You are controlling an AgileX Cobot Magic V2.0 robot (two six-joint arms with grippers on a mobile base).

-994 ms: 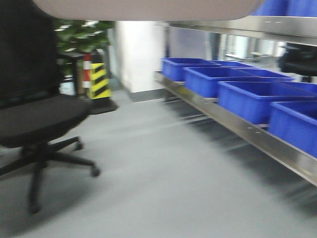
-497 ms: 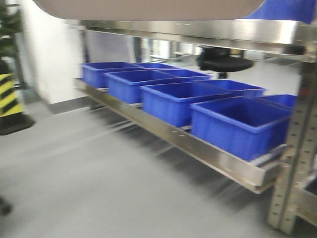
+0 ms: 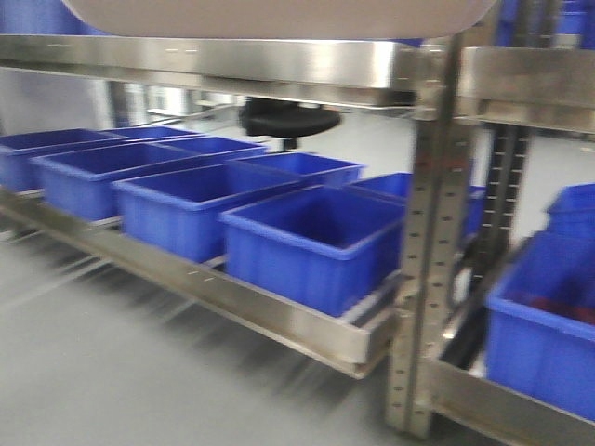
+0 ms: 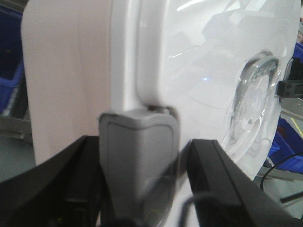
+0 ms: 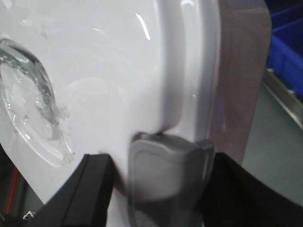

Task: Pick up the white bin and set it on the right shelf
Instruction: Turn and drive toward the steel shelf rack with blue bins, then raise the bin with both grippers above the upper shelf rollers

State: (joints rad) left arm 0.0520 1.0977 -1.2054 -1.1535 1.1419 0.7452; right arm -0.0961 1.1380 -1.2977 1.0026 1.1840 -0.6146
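Observation:
The white bin (image 3: 279, 14) is held up in the air; only its pale underside shows along the top of the front view. In the left wrist view the white bin (image 4: 189, 61) fills the frame, lid side to the right. My left gripper (image 4: 142, 177) is shut on it, its black fingers (image 4: 215, 179) flanking a grey latch (image 4: 137, 151). My right gripper (image 5: 163, 187) is shut on the white bin (image 5: 109, 80) at the other end, around its grey latch (image 5: 165, 175). The right shelf (image 3: 260, 60) shows as a shiny steel beam straight ahead.
Several blue bins (image 3: 311, 242) sit in a row on the rack's lower steel shelf (image 3: 279, 321). A perforated upright (image 3: 428, 242) stands right of centre, with another blue bin (image 3: 544, 344) beyond it. Grey floor (image 3: 112, 372) lies at the lower left.
The front view has swung right: the black chair, plant and striped post have left the frame, the row of blue bins has slid left, and the perforated upright now stands right of centre.

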